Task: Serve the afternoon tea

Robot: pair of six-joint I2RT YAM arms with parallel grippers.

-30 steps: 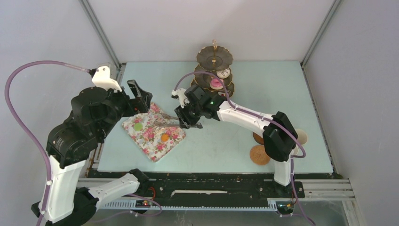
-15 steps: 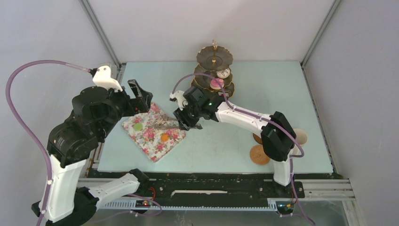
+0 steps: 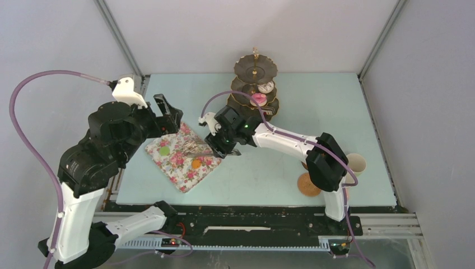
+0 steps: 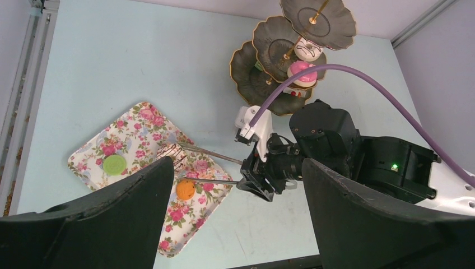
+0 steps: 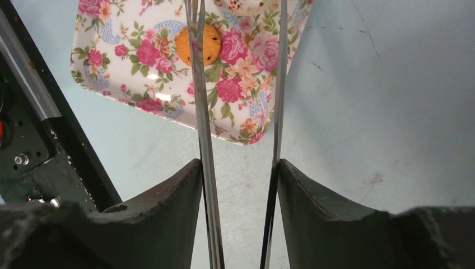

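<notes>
1. We see the right tool clenched on the long grey tongs. Both tong arms run between its fingers and lie against their inner faces, spread apart.
2. The left tool is released, its fingers wide with nothing between them. In the top view it sits just beyond the far corner of the floral-print tray.
3. The tray lies flat on the left half of the bench, and the tongs reach over it from the right.
4. On the tray we count three cakes: one green piece toward the left, one orange piece toward the near edge, and one chocolate piece between them, farther back.
5. In the right wrist view one tong arm crosses over the orange piece. The other tip ends just beside the chocolate piece, and we cannot tell whether it touches.
6. The three-tier stand rises at the far edge, behind the right tool. It carries one white doughnut on the middle tier and one pink doughnut below it. In the left wrist view a purple cable crosses in front of the stand.
7. At the near right we count two brown coasters, one of them half hidden behind the right arm. One cream cup stands just right of that arm.
</notes>
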